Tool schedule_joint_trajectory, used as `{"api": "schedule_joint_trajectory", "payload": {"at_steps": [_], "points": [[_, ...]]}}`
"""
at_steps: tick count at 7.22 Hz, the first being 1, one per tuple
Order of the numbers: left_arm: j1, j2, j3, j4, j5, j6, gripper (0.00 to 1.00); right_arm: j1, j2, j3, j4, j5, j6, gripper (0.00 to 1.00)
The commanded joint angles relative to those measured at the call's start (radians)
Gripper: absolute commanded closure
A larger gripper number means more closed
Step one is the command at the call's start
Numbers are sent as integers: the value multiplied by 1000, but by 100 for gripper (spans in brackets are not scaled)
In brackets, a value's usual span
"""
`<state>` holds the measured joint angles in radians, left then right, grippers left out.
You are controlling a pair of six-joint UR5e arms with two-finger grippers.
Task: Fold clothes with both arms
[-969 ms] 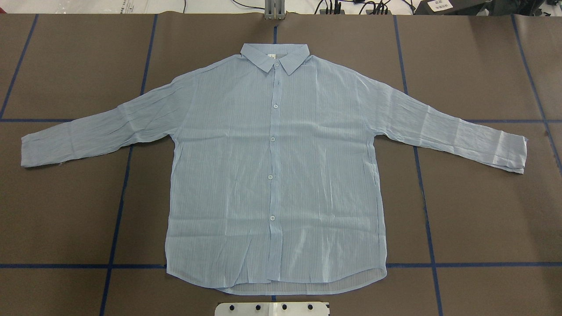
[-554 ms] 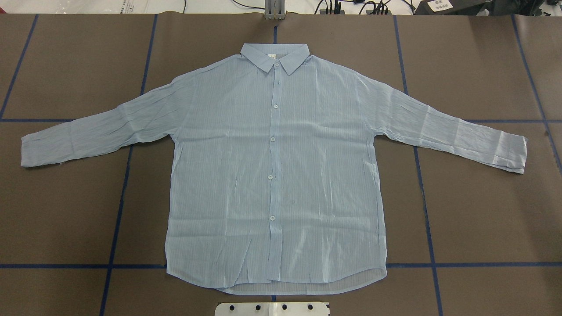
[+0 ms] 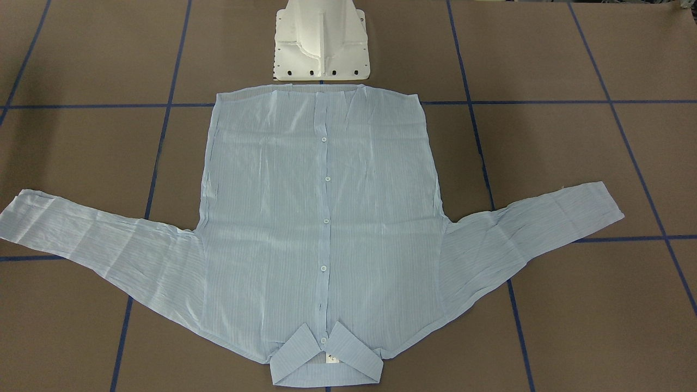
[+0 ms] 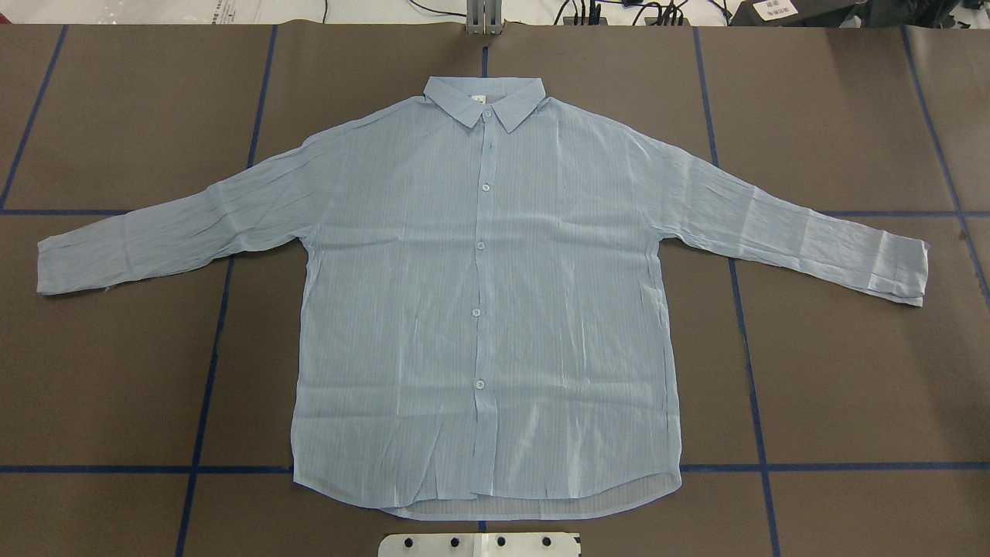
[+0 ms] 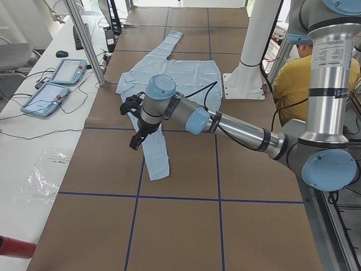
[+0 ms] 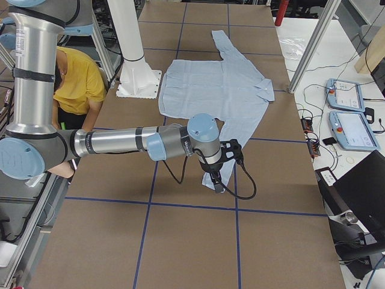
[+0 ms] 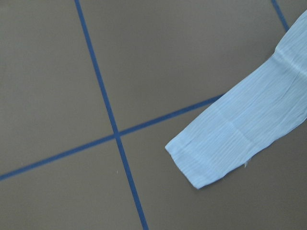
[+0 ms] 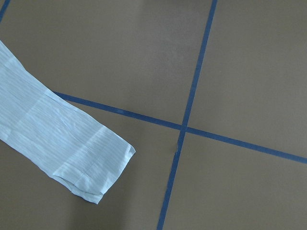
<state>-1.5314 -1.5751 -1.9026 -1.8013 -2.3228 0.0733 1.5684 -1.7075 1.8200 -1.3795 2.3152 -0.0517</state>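
Note:
The pale-blue striped shirt (image 4: 479, 294) lies flat and face up on the brown table, buttoned, with both sleeves spread out and the collar (image 4: 485, 99) at the far side. The front-facing view shows the same shirt (image 3: 321, 218). My left gripper (image 5: 135, 135) hangs over the left sleeve, short of its cuff (image 7: 211, 158). My right gripper (image 6: 218, 177) hangs over the right sleeve near its cuff (image 8: 91, 167). Both grippers show only in the side views, so I cannot tell whether they are open or shut. No fingers show in the wrist views.
The white mounting base (image 3: 321, 43) stands at the shirt's hem. Blue tape lines (image 4: 209, 371) cross the table. A person in a yellow shirt (image 5: 299, 79) sits behind the robot. Teach pendants (image 5: 56, 84) lie on the side bench, with a metal post (image 5: 84, 39) at the table's edge.

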Motion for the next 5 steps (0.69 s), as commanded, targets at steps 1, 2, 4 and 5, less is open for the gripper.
{"api": "schedule_joint_trajectory", "payload": {"at_steps": [1, 2, 4, 5], "points": [[-1, -6, 8, -23, -6, 5, 0, -94, 20, -80, 168, -25, 142, 0], [-1, -3, 7, -23, -7, 5, 0, -184, 19, -106, 333, -92, 368, 0], [-1, -6, 7, -23, -9, 5, 0, -300, 14, -274, 648, -169, 620, 1], [-1, -5, 7, -23, -9, 5, 0, -336, 16, -345, 765, -181, 713, 3]]}}
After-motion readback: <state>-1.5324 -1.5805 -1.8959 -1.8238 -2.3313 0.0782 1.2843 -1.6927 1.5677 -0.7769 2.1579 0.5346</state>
